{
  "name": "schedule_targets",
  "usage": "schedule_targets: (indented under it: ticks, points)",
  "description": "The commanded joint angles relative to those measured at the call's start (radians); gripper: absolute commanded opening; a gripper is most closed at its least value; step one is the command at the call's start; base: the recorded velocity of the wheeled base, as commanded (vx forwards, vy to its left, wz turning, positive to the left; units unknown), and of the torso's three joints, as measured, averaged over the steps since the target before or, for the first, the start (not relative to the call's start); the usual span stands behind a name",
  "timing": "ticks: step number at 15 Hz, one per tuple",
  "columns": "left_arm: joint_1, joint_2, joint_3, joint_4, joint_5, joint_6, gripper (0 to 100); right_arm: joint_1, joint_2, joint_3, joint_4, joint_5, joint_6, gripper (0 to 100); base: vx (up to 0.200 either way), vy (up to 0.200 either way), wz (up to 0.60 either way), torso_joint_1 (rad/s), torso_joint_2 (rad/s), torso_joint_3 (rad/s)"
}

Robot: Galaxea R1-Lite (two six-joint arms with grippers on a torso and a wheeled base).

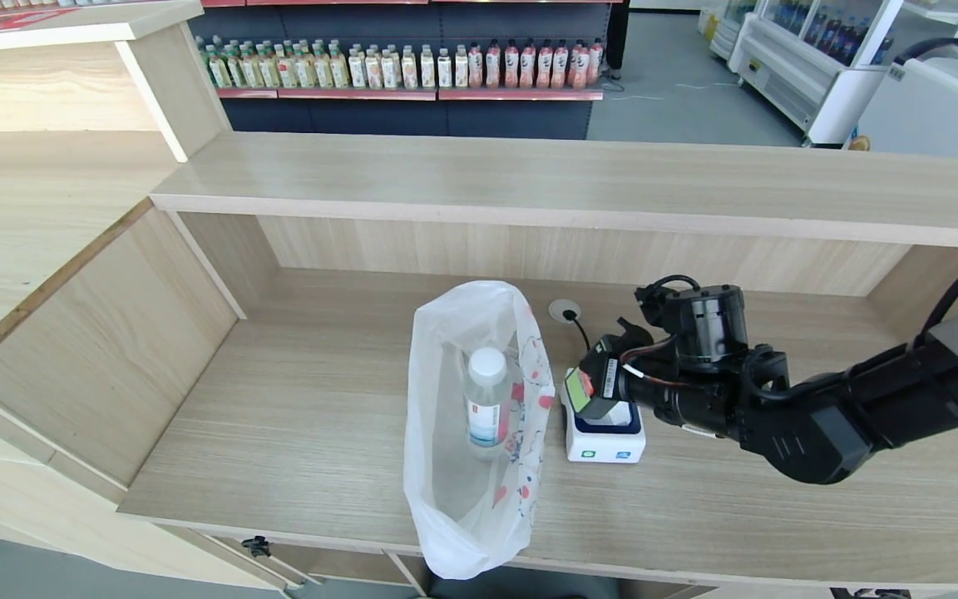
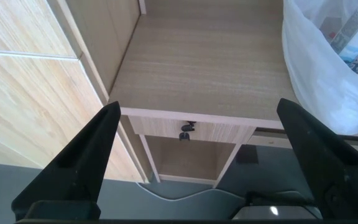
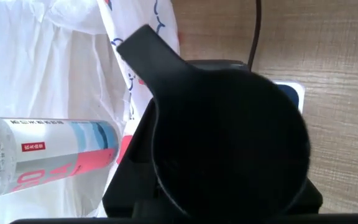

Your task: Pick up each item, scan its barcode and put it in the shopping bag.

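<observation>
Scanning looks like the step in hand. In the middle right of the head view, the right gripper is closed around a small green and orange pack and holds it just over the white scanner box. I cannot tell if the barcode faces the scanner. The shopping bag is in the middle of the picture, just left of the scanner, with its mouth open. A water bottle is already inside it, so I think this pack goes in next. The next move, I guess, is to lift the pack a bit, carry it left over the bag's rim and let it go beside the bottle. The bag is thin and soft, so a bump on the rim may fold it shut. A black cable runs from the scanner to a hole at the back, and the arm should stay off it. The bag's near side bulges past the front edge of the wooden counter, so a push could slide it off. There is lots of bare counter on the left of the picture. The left gripper is spread wide, holds nothing, and hangs well above the counter near its front edge.
</observation>
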Motion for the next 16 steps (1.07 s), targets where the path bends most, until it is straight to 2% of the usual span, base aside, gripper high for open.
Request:
schedule_targets:
  ticks: [1, 5, 8, 11, 14, 16]
  points:
    - [0.000, 0.000, 0.000, 0.000, 0.000, 0.000, 100, 0.000, 0.020, -0.002, 0.005, -0.001, -0.001, 0, 0.000, 0.000, 0.00, 0.000, 0.00, 0.000]
    - [0.000, 0.000, 0.000, 0.000, 0.000, 0.000, 100, 0.000, -0.002, -0.002, 0.005, -0.001, 0.001, 0, 0.000, 0.000, 0.00, 0.000, 0.00, 0.000]
    - [0.000, 0.000, 0.000, 0.000, 0.000, 0.000, 100, -0.004, -0.115, -0.028, 0.009, -0.005, -0.007, 0, 0.000, 0.000, 0.00, 0.000, 0.00, 0.000]
    - [0.000, 0.000, 0.000, 0.000, 0.000, 0.000, 100, -0.015, -0.314, 0.032, 0.045, -0.031, -0.167, 0, 0.000, 0.000, 0.00, 0.000, 0.00, 0.000]
    - [-0.001, 0.000, 0.000, 0.000, 0.000, -0.002, 100, -0.015, -0.425, 0.181, 0.035, -0.031, -0.417, 0, 0.000, 0.000, 0.00, 0.000, 0.00, 0.000]
    - [0.000, 0.000, 0.000, 0.000, 0.000, -0.002, 100, -0.011, -0.442, 0.237, 0.032, -0.028, -0.484, 0, 0.000, 0.000, 0.00, 0.000, 0.00, 0.000]
